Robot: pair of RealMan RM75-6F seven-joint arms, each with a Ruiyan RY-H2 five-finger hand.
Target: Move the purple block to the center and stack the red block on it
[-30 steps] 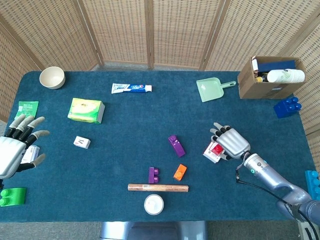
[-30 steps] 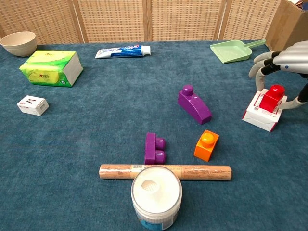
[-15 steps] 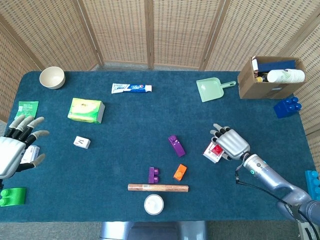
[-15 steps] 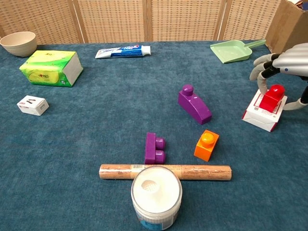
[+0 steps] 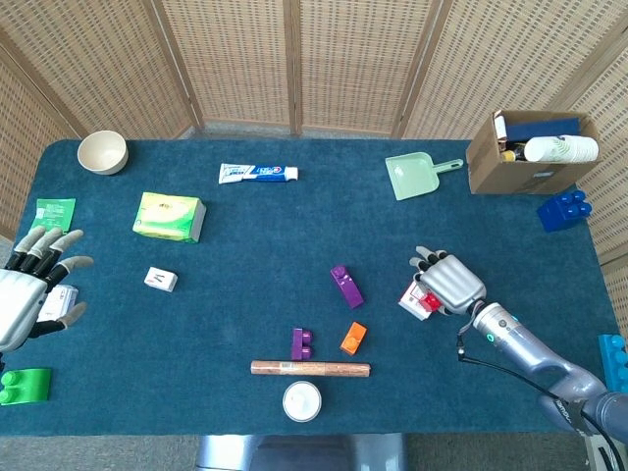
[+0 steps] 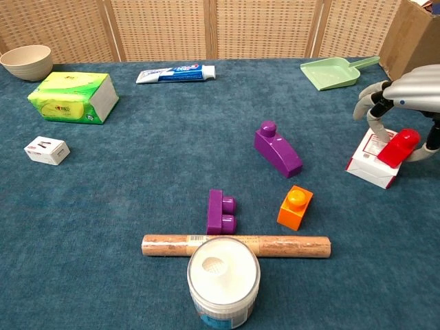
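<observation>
Nearest me, the white-lidded jar (image 6: pixel 223 277) and a cork-brown roll (image 6: pixel 236 245) lie at the table's front edge. Just beyond: a small purple two-stud brick (image 6: pixel 221 212) and an orange block (image 6: pixel 295 207). The purple block (image 6: pixel 277 149) sits mid-table, stud up, untouched. My right hand (image 5: pixel 448 283) arches palm-down over the white carton (image 6: pixel 372 163), fingers curled, pinching the red block (image 6: pixel 398 147), which is tilted. My left hand (image 5: pixel 29 289) hovers at the table's left edge, fingers spread, holding nothing.
</observation>
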